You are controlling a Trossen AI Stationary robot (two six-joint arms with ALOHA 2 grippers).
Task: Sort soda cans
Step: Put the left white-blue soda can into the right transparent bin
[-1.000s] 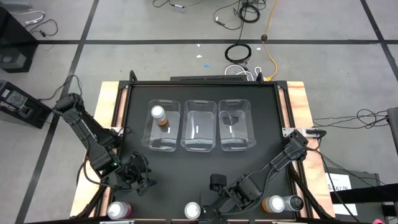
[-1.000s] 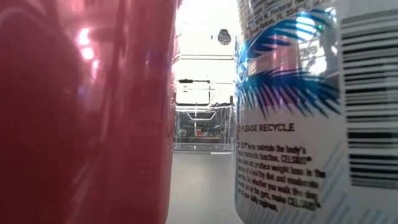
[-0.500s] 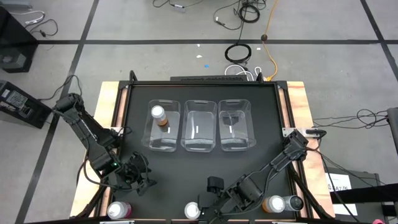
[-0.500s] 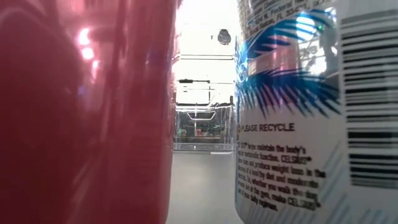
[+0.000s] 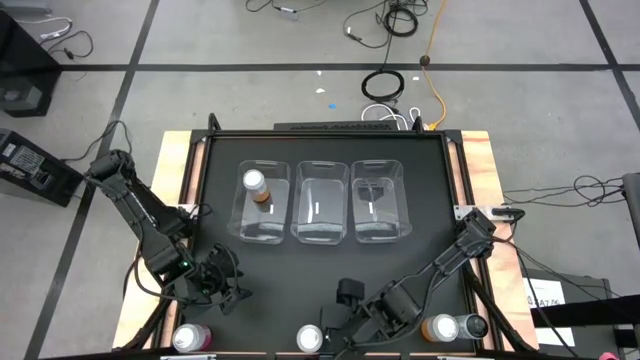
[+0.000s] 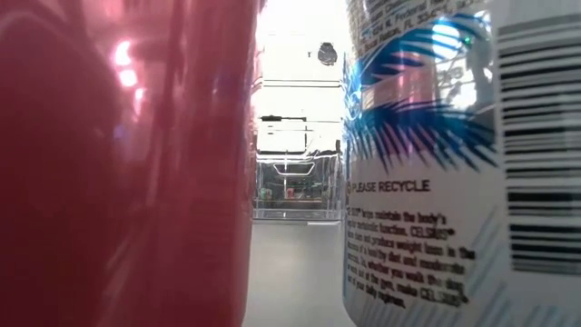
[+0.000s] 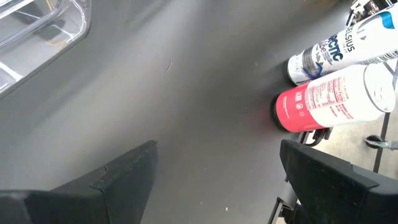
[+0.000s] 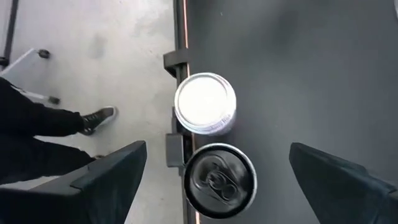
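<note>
My right gripper [image 5: 335, 318] hangs open over the table's near edge. In its wrist view [image 8: 219, 146], a silver-topped can [image 8: 205, 102] and a dark-topped can [image 8: 219, 180] stand upright between and below its fingers, untouched. My left gripper [image 5: 228, 282] is open above bare table at the near left [image 7: 217, 155]. Closer to the near edge stand a pink can [image 7: 329, 99] and a white can [image 7: 339, 46]. The high view shows the pink can [image 5: 190, 338], a white-topped can [image 5: 310, 338], an orange can [image 5: 440, 328] and a dark can [image 5: 473, 326] along the near edge. Another orange can [image 5: 256, 186] stands in the left bin.
Three clear bins [image 5: 322, 202] sit side by side mid-table; the middle and right ones hold no cans. The pink can [image 6: 118, 163] and the white can [image 6: 436, 163] fill the low view. A person's leg and shoe [image 8: 93, 119] are on the floor beside the near edge.
</note>
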